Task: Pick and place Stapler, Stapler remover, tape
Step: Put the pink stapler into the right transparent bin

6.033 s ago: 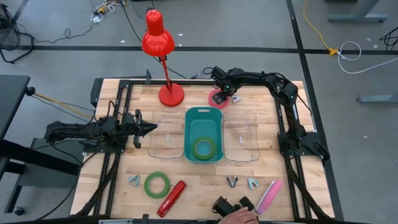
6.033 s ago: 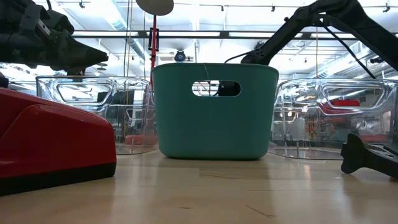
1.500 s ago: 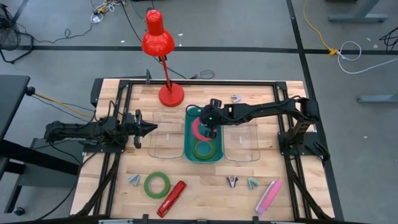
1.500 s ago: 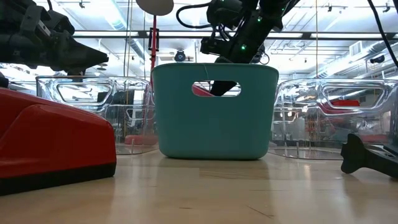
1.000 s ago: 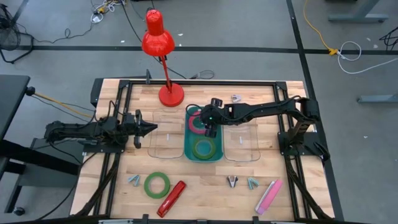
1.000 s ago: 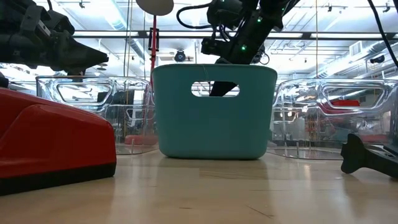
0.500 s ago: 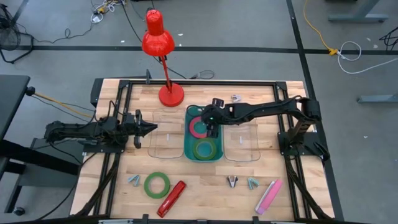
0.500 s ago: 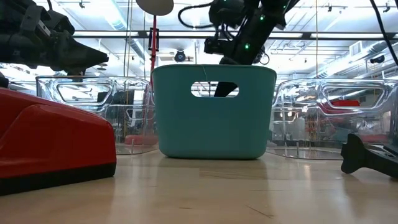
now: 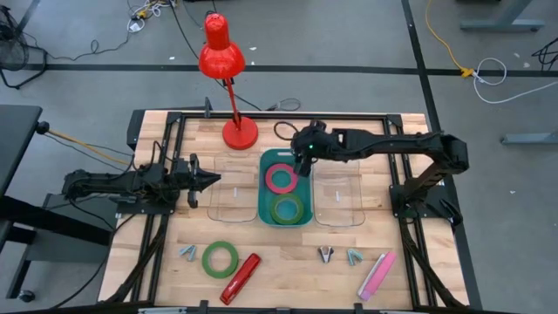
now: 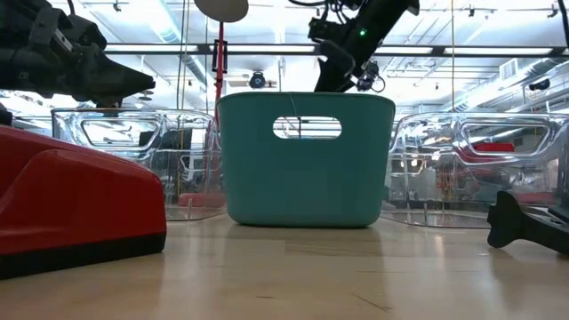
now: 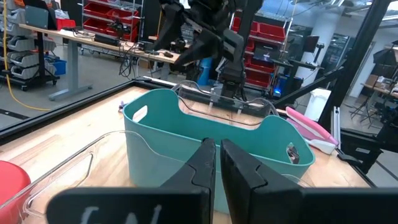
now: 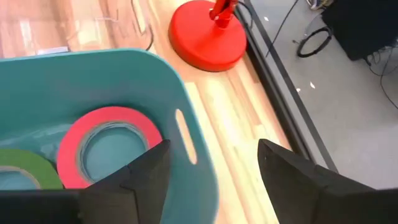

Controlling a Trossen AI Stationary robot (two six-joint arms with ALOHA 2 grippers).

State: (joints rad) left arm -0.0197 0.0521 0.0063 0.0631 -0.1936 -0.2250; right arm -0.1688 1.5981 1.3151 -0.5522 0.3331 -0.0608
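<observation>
Right pincer (image 9: pixel 304 166): you see it released, fingers spread and holding nothing, poised above the far right rim of the teal bin (image 9: pixel 264 205); in the low view it hangs over the bin's top edge (image 10: pixel 342 78).
Left pincer (image 9: pixel 212 180): you find it clenched and empty, waiting at the left side of the table (image 9: pixel 279 260), pointing toward the bin across the left clear tray (image 9: pixel 228 211).
Pink tape (image 9: pixel 280 180): it lies flat inside the bin, in the far half; the right wrist view shows it resting on the bin floor (image 12: pixel 109 146).
Green tape in bin (image 9: pixel 285 210): it lies in the near half of the bin, touching the pink roll.
Green tape on table (image 9: pixel 220 259): a second green roll lies flat near the table's near left edge.
Red stapler (image 9: pixel 241 278): it lies just right of that green roll, at the near edge; the low view shows it large at the left (image 10: pixel 71 200).
Pink stapler (image 9: pixel 376 275): it lies at the near right corner, angled.
Staple removers: you see one left of the loose green roll (image 9: pixel 187 253), two near the centre right (image 9: pixel 325 254) (image 9: pixel 354 256), and one far behind the right clear tray (image 9: pixel 331 138).
Right clear tray (image 9: pixel 347 209): it stands just right of the bin.
Red lamp (image 9: pixel 225 61): its base (image 9: pixel 240 133) sits at the far side, left of the bin.
</observation>
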